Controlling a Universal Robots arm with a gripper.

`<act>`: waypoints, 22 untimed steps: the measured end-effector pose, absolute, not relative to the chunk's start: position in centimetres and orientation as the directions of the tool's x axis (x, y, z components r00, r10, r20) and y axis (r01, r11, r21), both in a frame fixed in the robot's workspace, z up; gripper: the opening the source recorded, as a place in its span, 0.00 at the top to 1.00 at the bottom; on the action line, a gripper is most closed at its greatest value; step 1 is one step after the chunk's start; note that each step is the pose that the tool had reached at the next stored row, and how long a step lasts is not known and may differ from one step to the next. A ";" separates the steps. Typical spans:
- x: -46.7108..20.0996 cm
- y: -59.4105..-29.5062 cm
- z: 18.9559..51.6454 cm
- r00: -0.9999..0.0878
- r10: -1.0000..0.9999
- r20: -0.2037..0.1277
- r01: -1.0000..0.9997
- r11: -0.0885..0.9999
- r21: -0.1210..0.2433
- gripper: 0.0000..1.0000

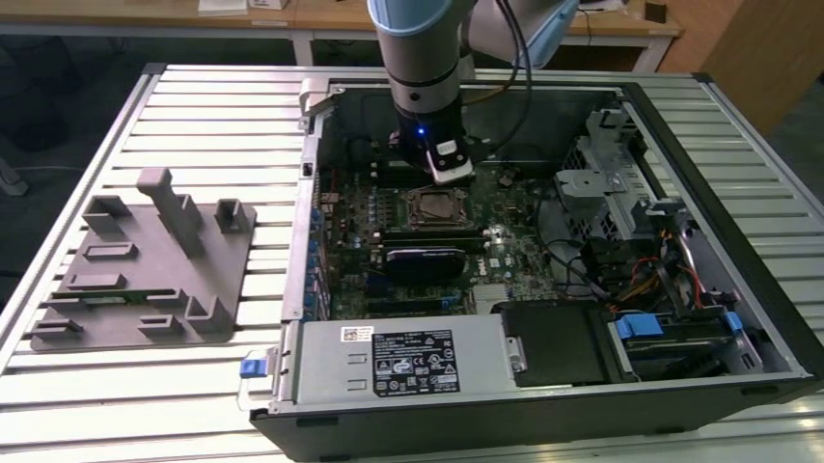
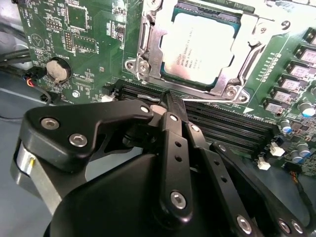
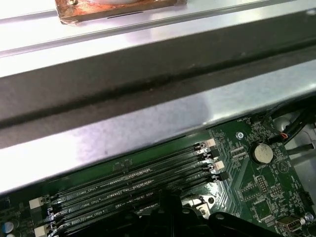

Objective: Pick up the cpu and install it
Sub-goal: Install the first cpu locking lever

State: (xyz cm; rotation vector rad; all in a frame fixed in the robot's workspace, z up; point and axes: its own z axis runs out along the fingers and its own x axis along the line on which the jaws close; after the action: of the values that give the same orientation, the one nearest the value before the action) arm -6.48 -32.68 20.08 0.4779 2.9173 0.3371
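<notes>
The cpu [image 2: 200, 47] sits flat in its socket [image 2: 148, 54], light, stiff, fragile underneath; take it by its edges. The gripper [image 2: 170, 101] jaws are pinched together, empty.

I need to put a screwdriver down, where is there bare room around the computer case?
Free: the slatted table behind the grey fixture, and the strip in front of it. Crowded: inside the case, where the gripper hangs over the motherboard.
</notes>
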 end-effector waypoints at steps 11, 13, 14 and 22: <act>-6.5 -32.7 19.8 -0.943 0.306 -0.129 0.268 0.931 0.249 0.89; -6.5 -32.7 19.7 -0.944 0.305 -0.129 0.267 0.931 0.249 0.89; -6.5 -32.6 19.7 -0.944 0.305 -0.129 0.267 0.931 0.249 0.89; -6.5 -32.6 19.6 -0.944 0.304 -0.129 0.266 0.931 0.249 0.89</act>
State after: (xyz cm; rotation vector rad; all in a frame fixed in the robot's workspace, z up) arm -6.47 -32.64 19.59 0.4352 2.9235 0.3421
